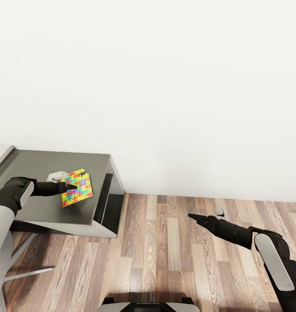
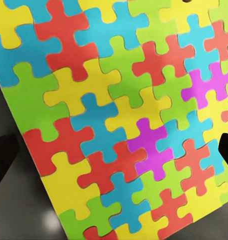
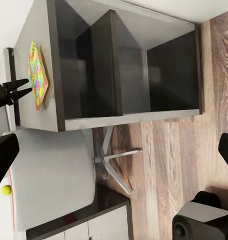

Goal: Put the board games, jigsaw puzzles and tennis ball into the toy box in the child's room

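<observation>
Dark-grey table wing (image 1: 44, 212), jigsaw puzzle (image 1: 77, 188) flat on top

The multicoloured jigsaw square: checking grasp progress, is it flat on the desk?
Flat: the thin multicoloured jigsaw square lies on the dark-grey desk wing.

Jigsaw puzzle (image 2: 119, 120) — edges cropped — hides the left gripper's (image 1: 70, 187) grip.
</observation>
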Robot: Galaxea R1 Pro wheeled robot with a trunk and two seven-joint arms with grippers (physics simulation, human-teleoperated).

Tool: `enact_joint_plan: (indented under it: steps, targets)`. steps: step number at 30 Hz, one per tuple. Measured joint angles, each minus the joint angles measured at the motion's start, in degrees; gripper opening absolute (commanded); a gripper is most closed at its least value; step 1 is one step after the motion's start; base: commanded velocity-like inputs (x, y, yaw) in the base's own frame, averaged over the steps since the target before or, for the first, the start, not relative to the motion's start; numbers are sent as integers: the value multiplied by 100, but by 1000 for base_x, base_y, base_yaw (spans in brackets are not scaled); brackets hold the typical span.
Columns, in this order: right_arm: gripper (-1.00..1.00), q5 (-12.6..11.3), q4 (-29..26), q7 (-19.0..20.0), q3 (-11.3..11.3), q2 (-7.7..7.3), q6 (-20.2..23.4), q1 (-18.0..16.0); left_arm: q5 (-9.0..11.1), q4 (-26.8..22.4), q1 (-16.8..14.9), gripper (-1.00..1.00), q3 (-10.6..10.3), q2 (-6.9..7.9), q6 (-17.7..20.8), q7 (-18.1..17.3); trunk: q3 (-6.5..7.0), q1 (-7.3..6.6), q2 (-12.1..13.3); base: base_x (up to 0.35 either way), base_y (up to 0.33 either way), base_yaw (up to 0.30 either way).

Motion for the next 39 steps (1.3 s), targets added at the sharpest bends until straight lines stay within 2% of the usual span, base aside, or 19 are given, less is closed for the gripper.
enact_joint_plan:
  steps: [9, 14, 16, 35, 39]
  targets:
    - [100, 0, 4, 0, 0, 0, 0, 0, 7, 2, 0, 100, 4, -1, 19, -21, 0, 0, 0, 0, 0, 0]
    - [100, 0, 8, 0, 0, 0, 0, 0, -7, 4, 0, 100, -2, -15, 36, -580, 0, 0, 0, 0, 0, 0]
    - [100, 0, 9, 0, 0, 0, 0, 0, -16, 4, 0, 100, -3, -22, 41, -649, 0, 0, 0, 0, 0, 0]
    - [100, 0, 9, 0, 0, 0, 0, 0, 10, 4, 0, 100, 5, -17, 70, -751, 0, 0, 0, 0, 0, 0]
    - [100, 0, 9, 0, 0, 0, 0, 0, 15, 3, 0, 100, 8, -11, 70, -882, 0, 0, 0, 0, 0, 0]
